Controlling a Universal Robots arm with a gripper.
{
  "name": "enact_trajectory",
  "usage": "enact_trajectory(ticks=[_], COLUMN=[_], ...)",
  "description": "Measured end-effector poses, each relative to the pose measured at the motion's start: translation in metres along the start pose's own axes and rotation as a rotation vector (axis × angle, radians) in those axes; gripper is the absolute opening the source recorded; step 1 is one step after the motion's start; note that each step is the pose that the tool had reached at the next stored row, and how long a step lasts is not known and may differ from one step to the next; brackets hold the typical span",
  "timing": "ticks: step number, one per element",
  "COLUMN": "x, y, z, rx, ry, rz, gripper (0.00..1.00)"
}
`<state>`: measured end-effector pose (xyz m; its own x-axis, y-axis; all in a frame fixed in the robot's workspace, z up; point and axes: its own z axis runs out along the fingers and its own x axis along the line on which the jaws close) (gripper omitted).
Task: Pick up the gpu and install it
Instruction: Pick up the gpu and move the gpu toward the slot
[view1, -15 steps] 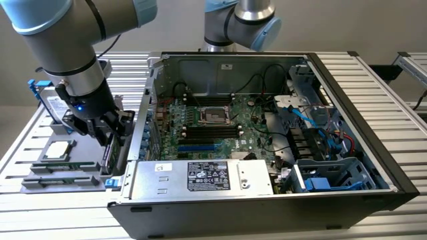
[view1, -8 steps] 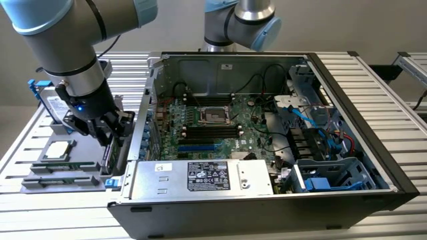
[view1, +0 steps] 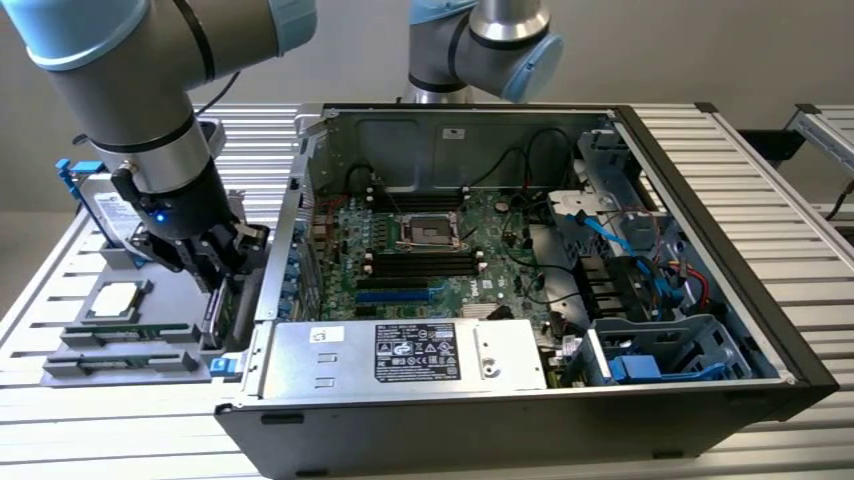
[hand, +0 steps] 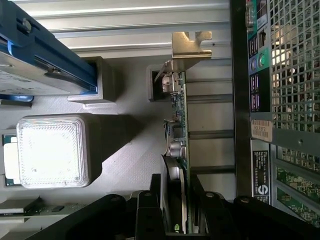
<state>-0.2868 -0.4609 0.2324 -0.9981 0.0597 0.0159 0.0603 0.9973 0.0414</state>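
One arm reaches down on the exterior view's left, and its one gripper sits over a gray fixture tray on the slatted metal table. The one gpu stands on its long edge in that tray, just beside the outer wall of the single open computer case and not inside it. The card's silvery bracket is at the end away from the gripper, next to a gray holder block.

In the wrist view the two black fingers straddle the card, one on each face. They look pressed against it in a pinch, though shadow hides the contact lines.

The tray carries four other parts:
- One hard drive with blue rails, standing at the far end.
- One processor, lying flat.
- Two green memory sticks, standing beside the processor.

Inside the case lies one motherboard. One power supply with a label sits along the near wall.
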Motion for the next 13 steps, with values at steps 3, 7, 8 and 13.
enact_trajectory(ticks=[3,7,8,13], x=[-0.0003,-0.0004,-0.0004,-0.0003], y=[-0.0003,-0.0005,-0.0005,-0.0006], z=[-0.0001,0.0001,0.0,0.0], rx=[0.0001,0.0,0.0001,0.0001], ry=[0.0022,0.0032,0.0033,0.0034], rz=[0.002,0.004,0.004,0.004], gripper=[0.27,0.27,0.27,0.27])
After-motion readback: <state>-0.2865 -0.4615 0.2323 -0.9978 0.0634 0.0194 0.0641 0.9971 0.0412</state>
